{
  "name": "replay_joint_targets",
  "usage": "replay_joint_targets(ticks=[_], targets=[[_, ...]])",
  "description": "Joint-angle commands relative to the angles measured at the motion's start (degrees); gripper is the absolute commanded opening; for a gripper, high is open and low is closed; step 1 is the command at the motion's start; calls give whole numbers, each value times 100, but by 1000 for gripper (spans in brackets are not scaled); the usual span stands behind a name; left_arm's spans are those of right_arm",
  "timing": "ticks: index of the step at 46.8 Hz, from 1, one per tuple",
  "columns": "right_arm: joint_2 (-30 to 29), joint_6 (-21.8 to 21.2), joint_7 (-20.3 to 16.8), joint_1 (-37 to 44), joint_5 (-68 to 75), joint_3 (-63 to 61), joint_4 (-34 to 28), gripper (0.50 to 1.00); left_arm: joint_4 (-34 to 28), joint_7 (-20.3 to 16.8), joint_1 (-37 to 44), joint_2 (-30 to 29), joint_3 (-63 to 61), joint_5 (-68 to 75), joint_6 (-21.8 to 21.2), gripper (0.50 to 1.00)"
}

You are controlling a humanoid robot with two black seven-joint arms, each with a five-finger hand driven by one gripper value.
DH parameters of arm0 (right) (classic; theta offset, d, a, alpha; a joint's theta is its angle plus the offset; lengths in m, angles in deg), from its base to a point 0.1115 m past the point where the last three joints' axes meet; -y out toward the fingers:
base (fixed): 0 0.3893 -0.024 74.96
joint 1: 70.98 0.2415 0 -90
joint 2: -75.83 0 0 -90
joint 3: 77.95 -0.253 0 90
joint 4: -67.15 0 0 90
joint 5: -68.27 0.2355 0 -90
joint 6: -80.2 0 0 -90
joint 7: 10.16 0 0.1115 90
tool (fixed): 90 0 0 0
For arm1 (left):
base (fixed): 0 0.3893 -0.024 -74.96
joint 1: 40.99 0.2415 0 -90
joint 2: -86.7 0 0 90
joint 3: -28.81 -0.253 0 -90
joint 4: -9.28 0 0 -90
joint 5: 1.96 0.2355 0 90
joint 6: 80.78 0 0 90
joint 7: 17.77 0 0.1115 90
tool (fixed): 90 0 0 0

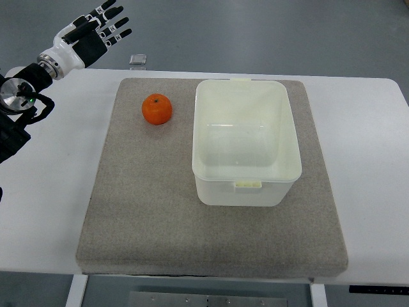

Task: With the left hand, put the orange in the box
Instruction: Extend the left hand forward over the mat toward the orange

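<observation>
An orange lies on the grey mat, near its far left part. A white plastic box stands open and empty on the mat, just right of the orange. My left hand is up at the far left, beyond the table's back edge, well away from the orange. Its fingers are spread and hold nothing. The right arm does not show.
The mat lies on a white table. A small grey square object sits at the table's far edge behind the mat. Grey floor shows beyond the table.
</observation>
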State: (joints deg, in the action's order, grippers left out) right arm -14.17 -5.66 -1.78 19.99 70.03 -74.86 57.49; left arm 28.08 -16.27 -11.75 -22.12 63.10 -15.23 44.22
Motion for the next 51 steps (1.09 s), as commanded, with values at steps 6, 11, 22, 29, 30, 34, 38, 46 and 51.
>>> replay_joint_targets(ticks=[6, 11, 22, 29, 30, 34, 38, 46, 51], targets=[[0, 0, -3, -1, 0, 7, 0, 926, 0, 9, 11, 10, 0, 0, 0, 994], [0, 0, 5, -1, 0, -2, 0, 926, 0, 0, -24, 10, 17, 0, 0, 994], [0, 0, -3, -1, 0, -2, 0, 926, 27, 0, -15, 28, 0, 9, 0, 994], [0, 0, 5, -1, 0, -2, 0, 926, 18, 0, -15, 10, -27, 9, 0, 994], [0, 0, 5, -1, 0, -2, 0, 926, 18, 0, -16, 10, -27, 9, 0, 994], [0, 0, 5, -1, 0, -2, 0, 926, 9, -9, -24, -7, -27, 9, 0, 994], [0, 0, 5, -1, 0, -2, 0, 926, 0, -9, -51, -43, -18, 9, 0, 994], [0, 0, 5, -1, 0, -1, 0, 926, 9, -9, -103, -157, -53, 271, 0, 994], [0, 0, 5, -1, 0, -2, 0, 926, 18, -9, -121, -174, -53, 1018, 0, 994]])
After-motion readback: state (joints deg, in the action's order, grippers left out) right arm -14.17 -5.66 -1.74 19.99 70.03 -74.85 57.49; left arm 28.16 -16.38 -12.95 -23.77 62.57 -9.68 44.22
